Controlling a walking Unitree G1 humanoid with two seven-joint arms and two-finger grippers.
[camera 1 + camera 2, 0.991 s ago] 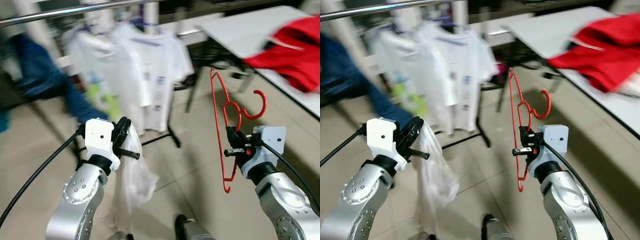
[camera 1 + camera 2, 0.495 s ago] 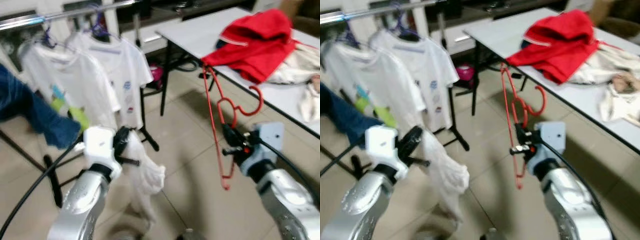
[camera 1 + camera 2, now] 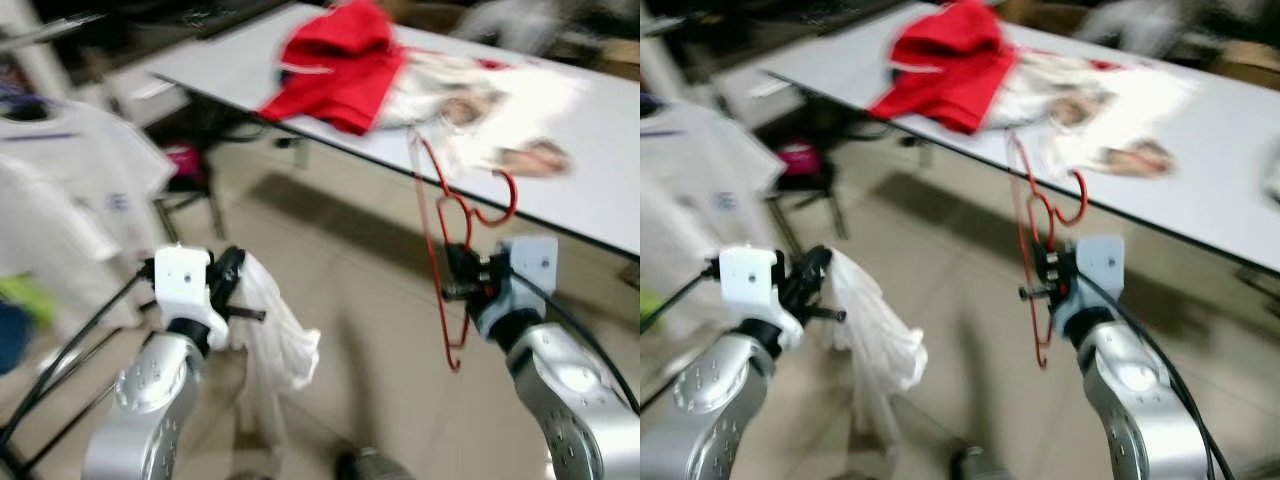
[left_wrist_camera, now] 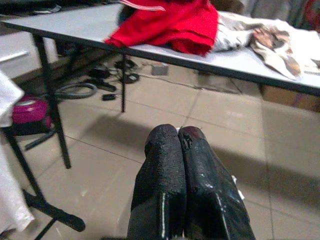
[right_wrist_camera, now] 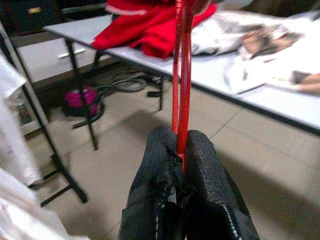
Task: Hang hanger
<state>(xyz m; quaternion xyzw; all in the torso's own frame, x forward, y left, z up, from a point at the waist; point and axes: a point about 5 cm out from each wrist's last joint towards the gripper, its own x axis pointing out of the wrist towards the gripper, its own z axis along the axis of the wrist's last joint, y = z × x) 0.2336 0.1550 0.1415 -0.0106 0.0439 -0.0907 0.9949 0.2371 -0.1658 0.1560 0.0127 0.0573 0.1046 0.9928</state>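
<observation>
A red wire hanger stands upright in my right gripper, which is shut on its shoulder near the hook. In the right wrist view the red hanger rises from between the pressed fingers. My left gripper is shut on a white garment that hangs down from it toward the floor. The left wrist view shows that gripper with its fingers pressed together. Both grippers are held just above table height over the tiled floor, in front of a long table.
A long white table runs across ahead with a red garment and pale clothes on it. White T-shirts hang at the far left, with a pink object and cables under the table. The picture is blurred.
The view has swung to the right: the clothes rack has slid off to the left and the table now lies ahead. Both grippers keep their hold.
</observation>
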